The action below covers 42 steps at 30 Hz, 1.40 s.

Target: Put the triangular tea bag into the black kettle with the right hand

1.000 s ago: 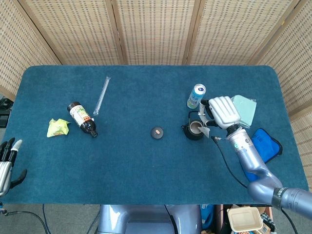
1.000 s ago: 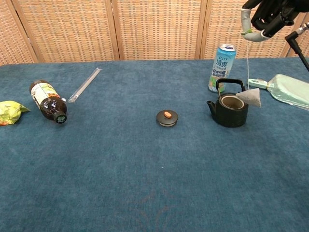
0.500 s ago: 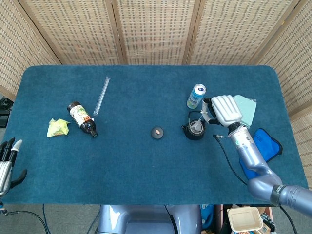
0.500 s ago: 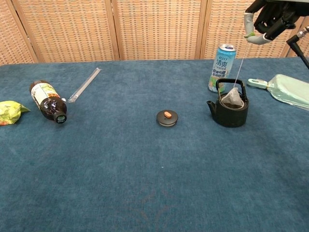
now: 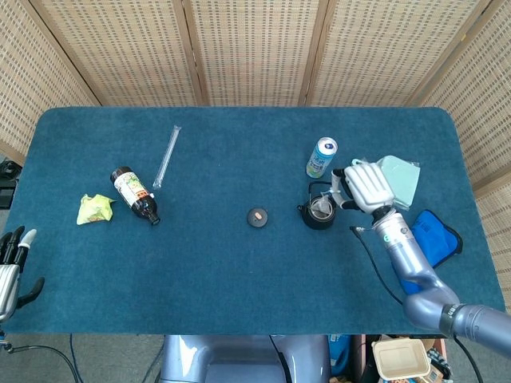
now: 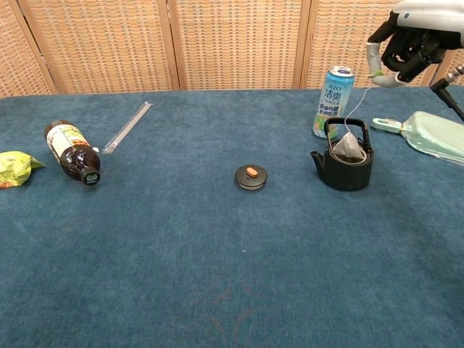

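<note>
The table (image 5: 239, 271) carries everything, under blue cloth; the right hand (image 6: 409, 40) hangs above and right of the kettle (image 6: 346, 164), fingers curled, pinching the string whose slack loop runs down to the tea bag (image 6: 349, 148); the left hand (image 5: 12, 254) waits at the table's near left corner, fingers apart, holding nothing; a brown bottle (image 5: 134, 195) lies on its side at left, near a clear tube (image 5: 166, 156); a can (image 6: 337, 101) stands just behind the kettle; the kettle sits open, the tea bag resting in its mouth under the handle; its lid (image 6: 251, 176) lies well apart to the left; a crumpled yellow wrapper (image 5: 94, 208) lies beside the bottle.
</note>
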{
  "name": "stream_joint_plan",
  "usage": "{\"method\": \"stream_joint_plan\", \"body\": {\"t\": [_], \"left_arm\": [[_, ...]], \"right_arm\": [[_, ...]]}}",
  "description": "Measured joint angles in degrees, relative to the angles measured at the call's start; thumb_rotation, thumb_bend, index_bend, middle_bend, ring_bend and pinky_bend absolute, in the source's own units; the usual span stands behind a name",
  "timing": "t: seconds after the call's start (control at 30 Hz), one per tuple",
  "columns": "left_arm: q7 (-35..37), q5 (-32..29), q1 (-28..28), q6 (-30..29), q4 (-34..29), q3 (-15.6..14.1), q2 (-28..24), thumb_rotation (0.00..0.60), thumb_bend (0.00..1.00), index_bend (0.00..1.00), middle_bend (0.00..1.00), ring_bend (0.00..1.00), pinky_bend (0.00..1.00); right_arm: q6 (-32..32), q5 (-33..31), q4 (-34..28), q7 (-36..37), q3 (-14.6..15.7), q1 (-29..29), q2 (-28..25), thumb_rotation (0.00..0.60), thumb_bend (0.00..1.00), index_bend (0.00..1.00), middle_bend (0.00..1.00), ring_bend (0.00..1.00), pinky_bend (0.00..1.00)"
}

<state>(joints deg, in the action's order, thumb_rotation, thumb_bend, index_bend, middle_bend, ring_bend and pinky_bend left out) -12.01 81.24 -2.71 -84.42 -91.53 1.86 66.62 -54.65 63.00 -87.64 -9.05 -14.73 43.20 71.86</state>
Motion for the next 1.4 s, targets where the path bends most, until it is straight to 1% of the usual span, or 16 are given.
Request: {"method": "stream_joint_plan", "body": {"t": [0.17, 0.5, 0.6, 0.8, 1.1, 1.3, 1.4], "left_arm": [[0.03, -0.11, 0.03, 0.05, 0.04, -0.01, -0.03, 0.6, 0.35, 0.0, 0.0, 0.0, 0.0], [-0.46, -0.04, 0.03, 0.07, -0.28, -0.14, 0.06, 0.6, 0.35, 0.0, 0.0, 0.0, 0.0], [-0.62, -0.07, 0.06, -0.09, -0.37, -0.06, -0.03, 0.6, 0.35, 0.0, 0.0, 0.0, 0.0], [-0.67, -0.2, 0.14, -0.28, -0.43, 0.05, -0.17, 0.6, 0.35, 0.0, 0.0, 0.0, 0.0], [-0.56, -0.5, 0.19, -0.05, -0.1, -0.01, -0.06, 0.6, 0.35, 0.0, 0.0, 0.0, 0.0], [-0.54, -0.58, 0.11, 0.06, 0.06, 0.08, 0.01, 0.6, 0.35, 0.0, 0.0, 0.0, 0.0], [-0.53, -0.62, 0.1, 0.09, 0.12, 0.09, 0.06, 0.6, 0.35, 0.0, 0.0, 0.0, 0.0]], "right_arm": [[-1.28, 2.95, -0.03, -0.06, 1.98, -1.12, 0.79, 0.6, 0.57, 0.68, 0.92, 0.91, 0.88], [-2.55, 11.38, -0.46, 0.34, 7.21, -2.97, 3.04, 0.6, 0.57, 0.68, 0.92, 0.91, 0.88], [-2.17, 12.87, -0.42, -0.24, 8.56, -3.08, 3.78, 0.6, 0.57, 0.68, 0.92, 0.91, 0.88], [-0.62, 14.12, -0.21, -1.55, 10.04, -2.97, 5.24, 0.6, 0.57, 0.67, 0.92, 0.91, 0.88], [1.29, 14.6, 1.64, -3.0, 11.0, -2.5, 7.86, 0.6, 0.57, 0.61, 0.92, 0.91, 0.88], [2.06, 14.42, 2.33, -3.38, 11.04, -2.29, 8.76, 0.6, 0.57, 0.5, 0.91, 0.91, 0.88], [2.44, 14.19, 2.7, -3.5, 10.85, -2.11, 9.16, 0.6, 0.57, 0.41, 0.91, 0.91, 0.88]]}}
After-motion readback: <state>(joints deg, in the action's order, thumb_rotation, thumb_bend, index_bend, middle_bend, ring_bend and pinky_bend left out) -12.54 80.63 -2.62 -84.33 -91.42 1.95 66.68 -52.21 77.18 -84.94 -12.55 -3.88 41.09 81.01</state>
